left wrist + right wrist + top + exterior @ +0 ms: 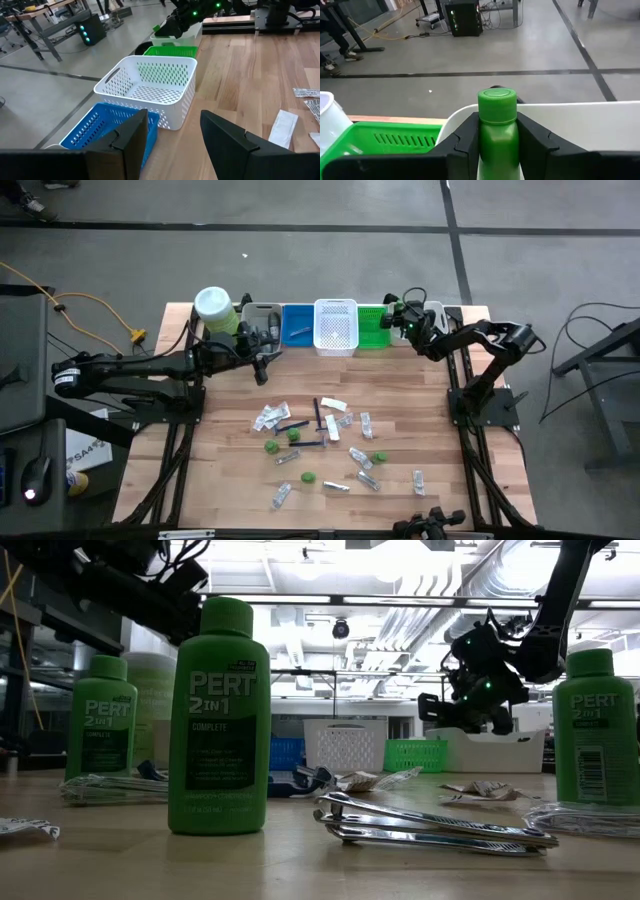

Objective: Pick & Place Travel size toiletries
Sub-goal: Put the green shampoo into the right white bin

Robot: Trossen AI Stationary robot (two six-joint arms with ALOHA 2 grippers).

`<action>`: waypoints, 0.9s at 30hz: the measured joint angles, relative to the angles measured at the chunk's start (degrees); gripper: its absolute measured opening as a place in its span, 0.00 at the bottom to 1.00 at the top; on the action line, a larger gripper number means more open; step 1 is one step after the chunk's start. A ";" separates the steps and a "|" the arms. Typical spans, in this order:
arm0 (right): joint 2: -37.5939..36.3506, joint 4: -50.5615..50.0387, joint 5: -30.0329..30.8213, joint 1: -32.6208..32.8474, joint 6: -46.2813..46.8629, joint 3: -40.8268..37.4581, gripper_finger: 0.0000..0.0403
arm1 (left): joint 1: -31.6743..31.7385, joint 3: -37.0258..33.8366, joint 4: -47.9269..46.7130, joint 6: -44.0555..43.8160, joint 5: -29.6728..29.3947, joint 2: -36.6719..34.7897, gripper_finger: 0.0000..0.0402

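1. Toiletries (pixel 320 442) lie scattered over the middle of the wooden table (pixel 210 470): small green bottles, clear sachets, thin dark sticks and a few oblong pieces, most of them apart from one another.
2. At the far edge of the table stands a row of bins: a grey bin (pixel 262 320), a blue bin (pixel 297 325), a white perforated basket (pixel 336 326), a green bin (pixel 372 326) and a white bin (pixel 440 313) at the right end.
3. A large pale-green jar (pixel 214 309) with a white lid stands just left of the grey bin.
4. The right gripper (pixel 498 131) hangs above the far right end of the row, over the green and white bins. Its fingers are clamped on a small green bottle (pixel 497 131), one on each side of the body, with the ribbed cap standing upright above them.
5. In the low view that gripper (pixel 478 680) shows well clear of the table top, with green lights on its wrist.
6. The left gripper (pixel 172 132) reaches along the far edge near the grey and blue bins. Its fingers are about half open with nothing between them, and its camera looks past them at the blue bin, the white basket and the green bin beyond.
7. Close to the low camera a green bottle (pixel 218 720) marked PERT 2 in 1 stands upright, with metal nail clippers (pixel 430 825) lying just beside it. Two more such bottles stand farther off, one on each side.
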 joint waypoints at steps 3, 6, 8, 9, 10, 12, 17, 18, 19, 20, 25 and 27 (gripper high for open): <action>0.00 0.16 -0.68 0.02 0.19 0.00 0.25 | 0.00 0.00 0.02 0.00 0.00 0.00 0.45; 0.00 0.08 -0.68 0.02 0.15 0.00 0.28 | 0.00 0.00 0.02 0.01 0.02 0.00 0.45; 0.00 0.09 -0.70 0.02 0.20 0.00 0.30 | 0.00 0.00 0.01 0.02 0.02 0.00 0.45; 0.00 0.06 -0.70 0.02 0.20 0.00 0.30 | 0.00 0.00 -0.05 0.00 0.02 0.00 0.45; 0.00 0.09 -0.69 0.02 0.20 0.00 0.31 | 0.00 0.00 -0.12 0.00 0.02 0.00 0.45; 0.00 0.17 -0.73 0.02 0.20 0.00 0.31 | 0.00 0.00 -0.26 0.00 0.02 0.00 0.45; 0.00 0.15 -1.94 0.02 0.20 0.00 0.31 | 0.00 0.00 -0.34 0.00 0.04 0.00 0.45; 0.00 0.15 -1.98 0.02 0.20 0.00 0.32 | 0.00 0.00 -0.36 0.00 0.04 0.00 0.45; 0.00 0.16 -2.02 0.02 0.20 0.00 0.32 | 0.00 0.00 -0.34 0.00 0.04 0.00 0.45; 0.00 0.16 -2.04 0.02 0.20 0.00 0.32 | 0.00 0.00 -0.34 0.00 0.04 0.00 0.45; -1.08 0.12 -2.27 0.02 0.02 0.00 0.32 | 0.00 0.00 -0.34 -0.02 0.07 0.00 0.45; -1.64 0.21 -2.62 0.02 -0.18 0.02 0.32 | 0.00 0.00 -0.36 -0.02 0.11 0.00 0.45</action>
